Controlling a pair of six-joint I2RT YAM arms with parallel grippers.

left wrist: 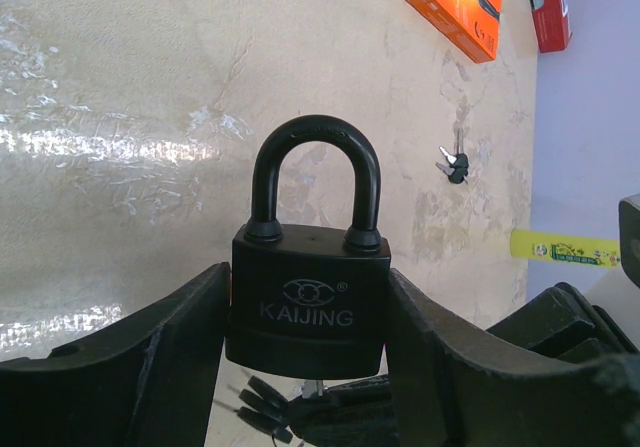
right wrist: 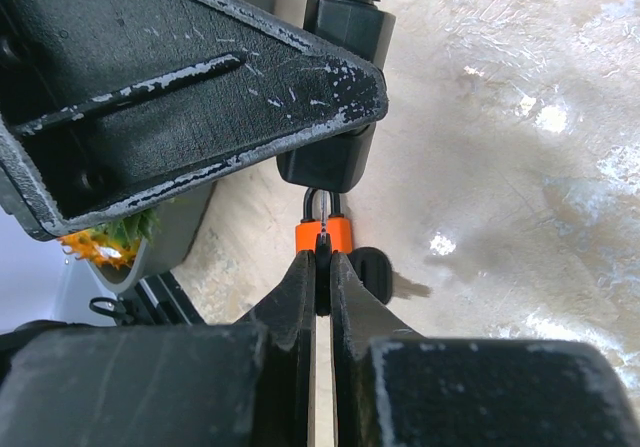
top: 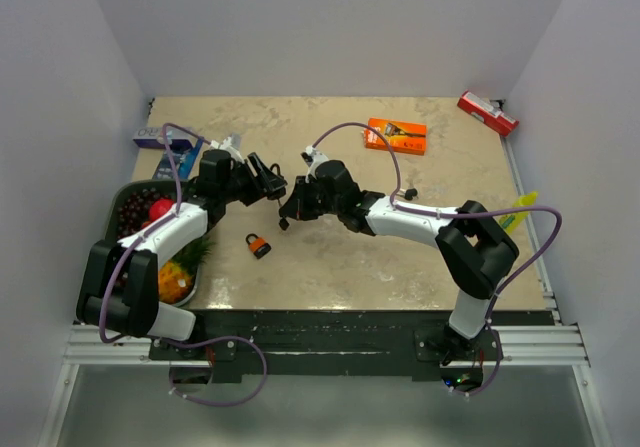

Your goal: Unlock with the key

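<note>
Two grippers faced each other over the bench [top: 430, 257] in the top view, left gripper [top: 266, 180] close to right gripper [top: 289, 207] (an orange padlock [top: 259, 245] lay nearer). Left wrist: that gripper was clenched on the black padlock [left wrist: 308, 289], its shackle [left wrist: 316, 127] up and seated. Right wrist: its gripper pinched the key [right wrist: 322, 279] just beneath the lock's base. A slightly off-line push might skate the tip off the keyhole, or twist the padlock in its grip.
</note>
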